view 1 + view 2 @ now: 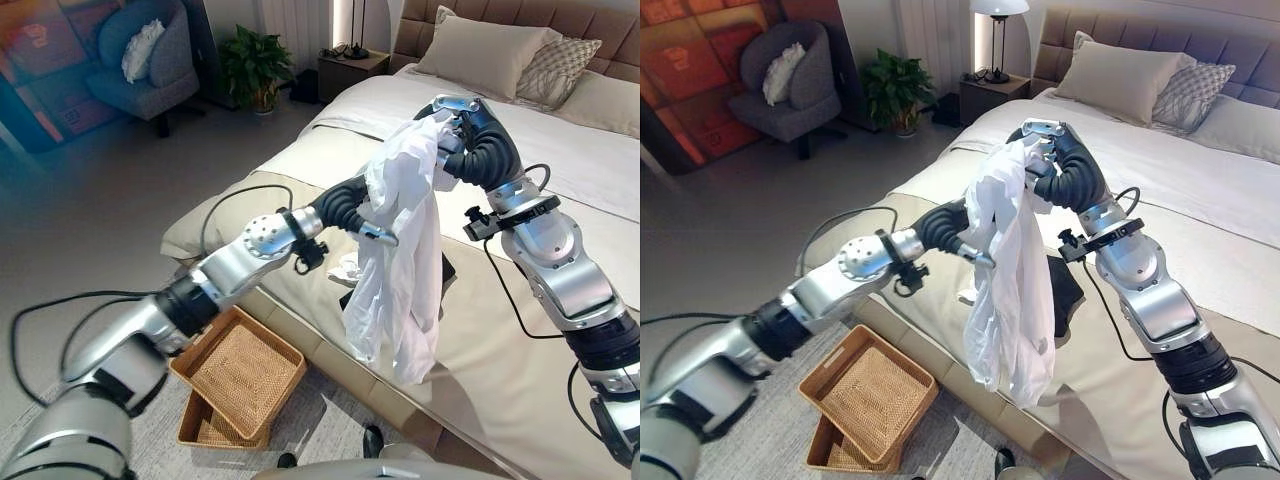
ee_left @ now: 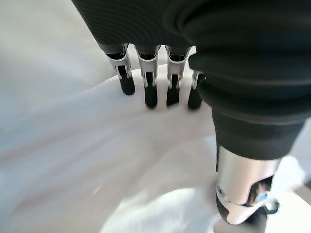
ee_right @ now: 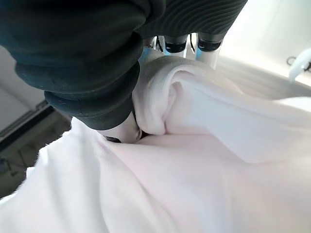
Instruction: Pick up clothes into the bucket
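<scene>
A white garment [image 1: 400, 260] hangs in a long bunch over the bed's near edge [image 1: 300, 330]. My right hand [image 1: 460, 115] holds it up by the top, thumb and fingers shut on the cloth [image 3: 204, 170]. My left hand [image 1: 365, 225] reaches in from the left at mid-height, its straight fingers [image 2: 150, 92] laid against the cloth [image 2: 97, 160] and the thumb apart. Two wicker baskets sit on the floor below the garment, the upper one [image 1: 245, 375] stacked askew on the lower one [image 1: 205, 425].
On the bed behind the hanging garment lie a dark item [image 1: 1065, 290] and a small white cloth [image 1: 345, 268]. Pillows [image 1: 490, 50] lie at the headboard. An armchair [image 1: 150, 60], a plant [image 1: 255, 65] and a nightstand [image 1: 350, 70] stand beyond.
</scene>
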Tool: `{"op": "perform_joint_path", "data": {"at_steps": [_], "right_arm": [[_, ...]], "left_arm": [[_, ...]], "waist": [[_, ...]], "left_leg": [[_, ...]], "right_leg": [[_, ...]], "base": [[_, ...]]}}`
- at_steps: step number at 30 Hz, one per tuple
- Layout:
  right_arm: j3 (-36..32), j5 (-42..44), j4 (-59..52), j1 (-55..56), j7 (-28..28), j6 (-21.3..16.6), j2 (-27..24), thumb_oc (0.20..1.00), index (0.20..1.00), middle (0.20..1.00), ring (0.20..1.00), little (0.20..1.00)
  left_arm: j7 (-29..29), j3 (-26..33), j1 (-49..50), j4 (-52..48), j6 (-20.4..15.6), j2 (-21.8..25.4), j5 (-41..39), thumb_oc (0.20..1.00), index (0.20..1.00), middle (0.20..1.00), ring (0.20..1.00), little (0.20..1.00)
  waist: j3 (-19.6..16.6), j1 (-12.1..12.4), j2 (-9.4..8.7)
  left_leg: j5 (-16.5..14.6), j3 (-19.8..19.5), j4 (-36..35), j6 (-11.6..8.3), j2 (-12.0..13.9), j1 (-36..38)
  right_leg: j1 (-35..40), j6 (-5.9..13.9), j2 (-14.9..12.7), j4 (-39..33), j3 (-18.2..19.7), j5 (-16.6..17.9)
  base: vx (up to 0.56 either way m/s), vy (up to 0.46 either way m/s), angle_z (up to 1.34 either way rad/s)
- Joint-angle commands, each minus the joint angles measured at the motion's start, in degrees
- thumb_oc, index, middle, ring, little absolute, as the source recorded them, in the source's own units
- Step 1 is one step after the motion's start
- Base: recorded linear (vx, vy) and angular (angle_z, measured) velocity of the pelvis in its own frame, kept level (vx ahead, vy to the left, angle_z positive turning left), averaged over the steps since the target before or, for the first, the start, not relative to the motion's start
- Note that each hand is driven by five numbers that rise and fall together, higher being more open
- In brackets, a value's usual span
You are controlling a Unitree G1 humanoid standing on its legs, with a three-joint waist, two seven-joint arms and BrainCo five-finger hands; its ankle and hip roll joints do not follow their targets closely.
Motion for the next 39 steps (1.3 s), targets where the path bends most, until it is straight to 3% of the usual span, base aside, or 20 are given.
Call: {"op": "perform_joint_path", "data": {"at_steps": [1,3,9,11,15,20,21,22,23,25,27,28,29,30,35,39], "right_arm": [[-3.3,1.0,-9.0,-9.0,-1.1,-6.1,3.0,0.2,0.2,0.2,0.2,0.2],[-3.2,0.6,-9.5,-9.3,-1.2,-6.2,4.2,0.2,0.2,0.2,0.2,0.2],[-2.6,0.8,-9.7,-9.8,-0.9,-5.7,4.5,0.2,0.2,0.2,0.2,0.2],[-2.2,1.3,-9.9,-10.0,-0.7,-5.6,4.3,0.2,0.2,0.2,0.2,0.2],[-0.5,2.5,-10.1,-10.9,0.2,-5.5,3.2,0.2,0.2,0.2,0.2,0.2],[1.5,3.6,-10.0,-11.3,1.6,-5.7,1.6,0.2,0.2,0.2,0.2,0.2],[1.5,3.6,-10.0,-11.3,1.6,-5.8,1.7,0.2,0.2,0.2,0.2,0.2],[1.6,3.6,-10.0,-11.3,1.8,-5.8,1.7,0.2,0.2,0.2,0.2,0.2],[1.6,3.5,-10.0,-11.3,1.9,-5.9,1.6,0.2,0.2,0.2,0.2,0.2],[1.6,3.2,-9.9,-11.2,1.8,-6.0,1.8,0.2,0.2,0.2,0.2,0.2],[1.1,2.1,-9.6,-10.8,1.5,-6.0,2.0,0.2,0.2,0.2,0.2,0.2],[1.1,2.1,-9.6,-10.8,1.5,-5.9,2.0,0.282,0.282,0.282,0.282,0.282],[0.9,1.6,-9.4,-10.5,1.2,-5.9,2.1,0.592,0.592,0.592,0.592,0.592],[0.2,0.8,-9.0,-9.7,0.7,-5.8,2.6,1.0,1.0,1.0,1.0,1.0],[-1.7,-0.4,-8.5,-6.9,0.1,-5.3,3.8,1.0,1.0,1.0,1.0,1.0],[-4.8,-1.4,-8.2,-1.5,-0.8,-4.9,5.1,1.0,1.0,1.0,1.0,1.0]], "left_arm": [[3.9,3.0,-4.6,7.1,-2.3,-3.3,8.0,1.0,1.0,1.0,1.0,1.0],[3.0,3.2,-3.6,8.4,-1.8,-7.3,7.4,1.0,1.0,1.0,1.0,1.0],[0.1,0.7,-3.7,7.5,-0.5,-10.8,2.4,1.0,1.0,1.0,1.0,1.0],[-1.8,-0.9,-4.0,6.3,0.4,-11.2,-3.4,1.0,1.0,1.0,1.0,1.0],[-8.1,-6.0,-5.7,1.6,3.9,-8.6,-15.7,1.0,1.0,1.0,1.0,1.0],[-12.8,-11.2,-8.7,-2.3,6.6,-1.0,-23.6,1.0,1.0,1.0,1.0,1.0],[-12.8,-11.2,-8.7,-2.3,6.6,-0.9,-23.6,0.94,0.94,0.94,0.94,0.94],[-13.4,-11.8,-9.2,-2.7,6.8,0.1,-24.1,0.674,0.674,0.674,0.674,0.674],[-13.6,-12.1,-9.4,-2.8,6.8,0.9,-24.0,0.589,0.589,0.589,0.589,0.589],[-13.6,-12.3,-9.7,-3.1,6.4,2.2,-23.8,0.2,0.2,0.2,0.2,0.2],[-13.6,-11.6,-9.1,-3.2,6.0,3.4,-24.1,0.2,0.2,0.2,0.2,0.2],[-13.6,-11.6,-9.1,-3.3,6.0,3.4,-24.1,0.2,0.2,0.2,0.2,0.2],[-12.9,-11.0,-8.4,-3.0,5.4,3.7,-24.2,0.2,0.2,0.2,0.2,0.2],[-12.0,-9.4,-7.2,-2.6,4.9,4.2,-24.6,0.2,0.2,0.2,0.2,0.2],[-8.3,-3.3,-1.4,-0.9,2.8,4.3,-23.9,0.2,0.2,0.2,0.2,0.2],[-3.1,6.1,7.1,-0.3,0.1,3.5,-22.8,0.2,0.2,0.2,0.2,0.2]], "waist": [[-2.0,0.5,-3.01],[-1.8,0.3,-3.05],[-1.9,0.0,-2.8],[-1.9,-0.2,-2.63],[-2.1,-0.6,-2.34],[-2.6,-0.9,-1.89],[-2.6,-0.9,-1.92],[-2.6,-0.9,-1.88],[-2.7,-0.9,-1.86],[-2.7,-0.8,-1.91],[-2.7,-0.7,-2.0],[-2.7,-0.7,-2.0],[-2.7,-0.6,-2.03],[-2.6,-0.4,-2.08],[-2.4,0.1,-2.37],[-1.9,0.7,-2.73]], "left_leg": [[-3.3,-0.9,5.5,1.28,-1.9,-2.8],[-3.5,-0.7,5.7,1.44,-1.9,-2.8],[-3.5,-0.5,5.4,1.52,-1.9,-2.7],[-3.4,-0.5,5.4,1.52,-1.9,-2.7],[-3.4,-0.4,5.2,1.39,-1.9,-2.5],[-4.0,-0.4,4.8,1.14,-1.6,-1.4],[-4.0,-0.4,4.8,1.14,-1.6,-1.4],[-4.0,-0.4,4.8,1.12,-1.6,-1.3],[-4.0,-0.4,4.8,1.11,-1.6,-1.3],[-4.0,-0.6,4.7,1.12,-1.6,-1.3],[-4.0,-0.6,4.8,1.14,-1.7,-1.3],[-4.0,-0.6,4.8,1.14,-1.7,-1.3],[-4.0,-0.7,4.8,1.16,-1.7,-1.3],[-4.0,-0.8,4.8,1.19,-1.7,-1.3],[-4.1,-1.0,5.1,1.31,-1.8,-1.4],[-4.3,-1.3,5.5,1.49,-2.0,-1.7]], "right_leg": [[0.9,4.07,-3.7,6.0,-1.5,-4.1],[0.7,4.04,-3.7,6.0,-1.4,-4.1],[0.6,4.06,-3.6,5.8,-1.2,-3.9],[0.6,4.06,-3.6,5.8,-1.2,-3.9],[0.7,4.14,-3.5,5.5,-0.9,-3.8],[1.5,4.3,-3.2,5.0,-0.5,-4.1],[1.5,4.3,-3.2,5.0,-0.5,-4.1],[1.5,4.28,-3.2,5.0,-0.5,-4.1],[1.6,4.27,-3.2,5.0,-0.5,-4.1],[1.6,4.25,-3.2,4.9,-0.5,-4.1],[1.7,4.27,-3.2,4.9,-0.5,-4.1],[1.6,4.27,-3.2,4.9,-0.5,-4.1],[1.7,4.25,-3.3,4.9,-0.5,-4.1],[1.7,4.21,-3.4,5.0,-0.6,-4.2],[1.8,4.02,-3.5,5.4,-0.9,-4.4],[1.7,3.75,-3.7,6.0,-1.1,-4.8]], "base": [[0.0,0.0,-0.04],[0.01,0.003,-0.06],[0.01,0.006,-0.07],[0.0,0.0,0.0],[0.0,0.0,0.0],[0.03,-0.005,-0.01],[0.0,0.0,0.0],[0.0,0.0,0.0],[0.0,0.0,0.0],[0.0,0.0,0.0],[0.0,0.0,0.0],[0.0,0.0,0.0],[0.0,0.0,0.0],[0.0,0.0,0.0],[0.0,0.0,0.0],[0.0,0.0,0.0]]}}
